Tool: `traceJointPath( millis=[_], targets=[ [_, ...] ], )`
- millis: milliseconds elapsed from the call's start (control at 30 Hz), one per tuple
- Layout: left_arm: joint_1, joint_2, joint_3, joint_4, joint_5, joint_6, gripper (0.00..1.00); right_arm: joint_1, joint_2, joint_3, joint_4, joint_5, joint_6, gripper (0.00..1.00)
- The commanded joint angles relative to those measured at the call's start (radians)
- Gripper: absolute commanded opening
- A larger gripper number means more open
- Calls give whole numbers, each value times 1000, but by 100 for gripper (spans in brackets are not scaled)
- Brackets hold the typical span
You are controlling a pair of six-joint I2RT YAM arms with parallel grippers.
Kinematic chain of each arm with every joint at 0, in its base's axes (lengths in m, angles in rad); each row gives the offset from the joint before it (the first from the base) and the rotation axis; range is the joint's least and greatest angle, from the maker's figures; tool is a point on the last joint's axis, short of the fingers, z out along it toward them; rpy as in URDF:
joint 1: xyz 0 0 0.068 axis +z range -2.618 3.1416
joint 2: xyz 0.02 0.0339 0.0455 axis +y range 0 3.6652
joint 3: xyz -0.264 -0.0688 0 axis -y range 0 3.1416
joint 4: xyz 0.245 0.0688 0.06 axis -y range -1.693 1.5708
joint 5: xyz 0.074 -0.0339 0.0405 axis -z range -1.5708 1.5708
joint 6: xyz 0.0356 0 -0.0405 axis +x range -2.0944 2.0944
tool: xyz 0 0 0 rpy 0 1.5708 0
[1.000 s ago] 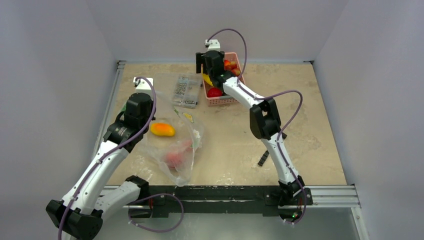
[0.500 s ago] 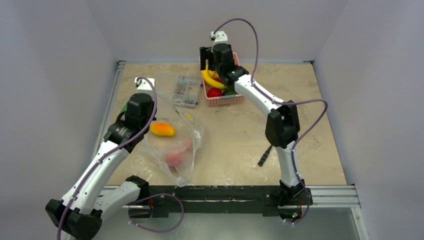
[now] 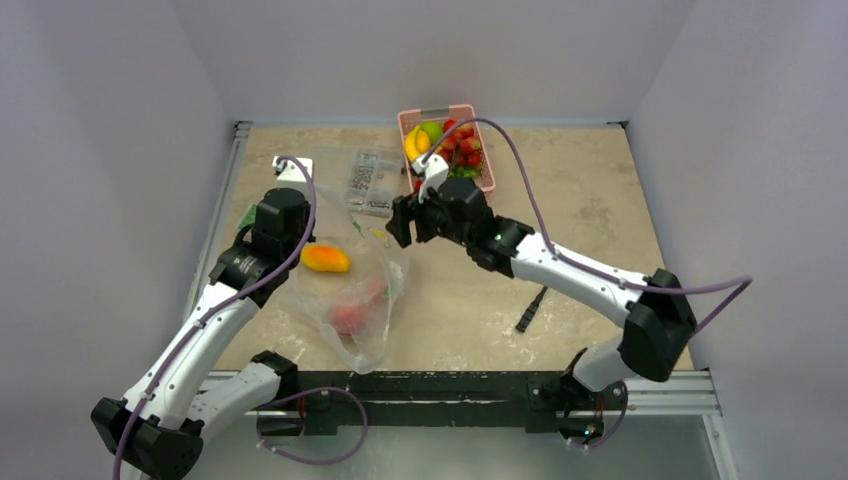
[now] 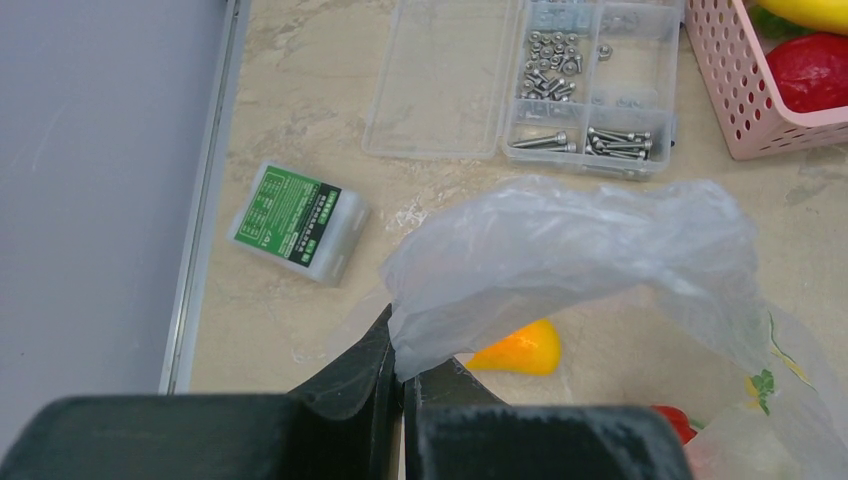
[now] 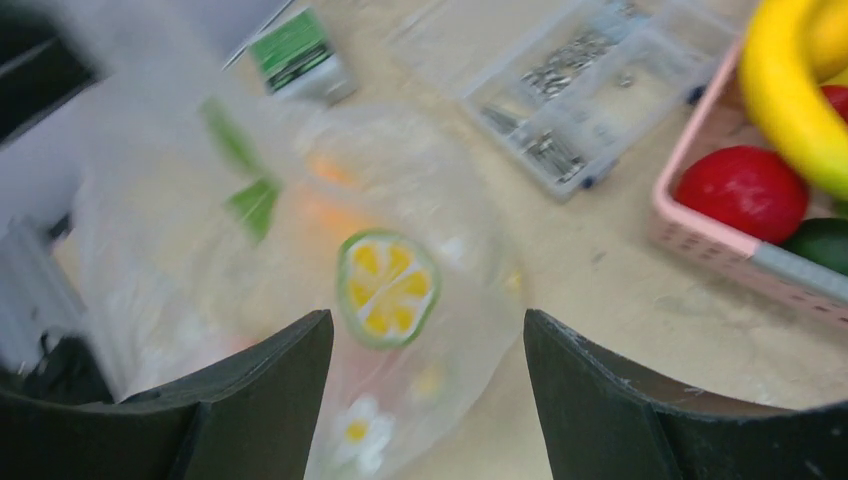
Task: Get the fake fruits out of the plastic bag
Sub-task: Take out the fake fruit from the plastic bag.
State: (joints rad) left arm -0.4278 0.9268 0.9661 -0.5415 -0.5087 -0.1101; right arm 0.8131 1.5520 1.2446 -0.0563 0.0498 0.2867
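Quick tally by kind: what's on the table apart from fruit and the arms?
Plastic bag: 1
Pink basket: 1
Clear screw case: 1
Green-labelled box: 1
Black strip: 1
Total: 5

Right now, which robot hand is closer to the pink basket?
Right. The right gripper hangs open a little nearer the arms than the pink basket; the left gripper sits farther away on the left, shut on the plastic bag.

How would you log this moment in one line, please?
left gripper: shut on plastic bag | right gripper: open, near bag | red fruit: inside bag
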Motion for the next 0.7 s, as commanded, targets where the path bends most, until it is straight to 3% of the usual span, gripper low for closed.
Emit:
traceJointPath(
  millis=[0,100,233,367,667],
  targets=[
    [-5,0,8,31,8,10,0,136,-168,-185,202,-44,-114,70],
    [-5,-1,7,30,2,9,0,242,-178,-248,318,-47,-195,72],
    [-6,-7,3,29,-10,7,0,291,-74,-252,478,-104,-266,73],
    [-10,-13,-4,36,-12,1,0,307,69,-177,576,-123,-326,72],
    [-11,-13,-4,48,65,-16,0,304,384,0,694,2,-443,75]
  ],
)
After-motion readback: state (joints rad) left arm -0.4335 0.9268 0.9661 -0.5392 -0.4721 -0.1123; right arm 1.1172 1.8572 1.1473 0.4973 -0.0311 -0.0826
